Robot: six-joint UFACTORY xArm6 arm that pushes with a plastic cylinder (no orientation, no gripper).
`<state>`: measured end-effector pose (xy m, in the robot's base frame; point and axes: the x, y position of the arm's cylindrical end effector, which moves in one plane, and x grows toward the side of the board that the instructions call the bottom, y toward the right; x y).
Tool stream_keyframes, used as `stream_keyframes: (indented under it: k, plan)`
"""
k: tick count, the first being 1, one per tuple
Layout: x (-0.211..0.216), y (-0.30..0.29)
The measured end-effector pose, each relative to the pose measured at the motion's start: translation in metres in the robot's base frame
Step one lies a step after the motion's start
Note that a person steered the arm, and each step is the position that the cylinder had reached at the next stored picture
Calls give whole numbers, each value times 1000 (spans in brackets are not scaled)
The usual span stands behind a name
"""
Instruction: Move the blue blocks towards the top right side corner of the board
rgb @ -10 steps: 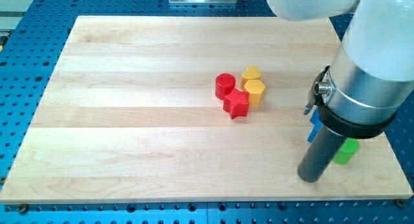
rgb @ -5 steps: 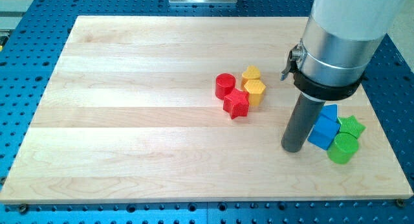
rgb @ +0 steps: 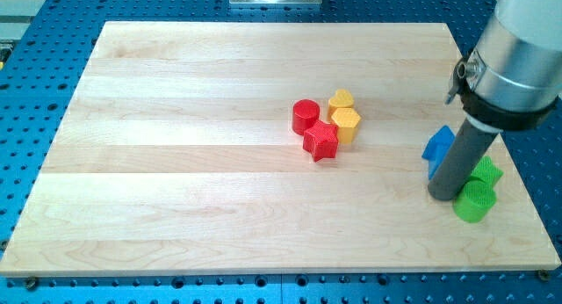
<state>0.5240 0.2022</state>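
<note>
My tip (rgb: 443, 197) touching blue blocks (rgb: 436, 149) (partly hidden), green blocks (rgb: 475, 201) just right.

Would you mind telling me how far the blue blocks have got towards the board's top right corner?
Done: little. The blue blocks sit by the view's right edge, well below the corner. In hand: my tip stands just below them, beside the green blocks. Left: pushing them up.

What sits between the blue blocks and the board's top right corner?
Nothing: in the camera view, bare board runs from the blue blocks up to that corner, though my arm partly hides it.
</note>
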Motion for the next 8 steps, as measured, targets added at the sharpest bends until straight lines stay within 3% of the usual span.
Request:
stream_keyframes:
  k: [4,5,6,8]
  plan:
    - [-126,50]
    - [-163,21]
    - [-171,-28]
    - [-223,-28]
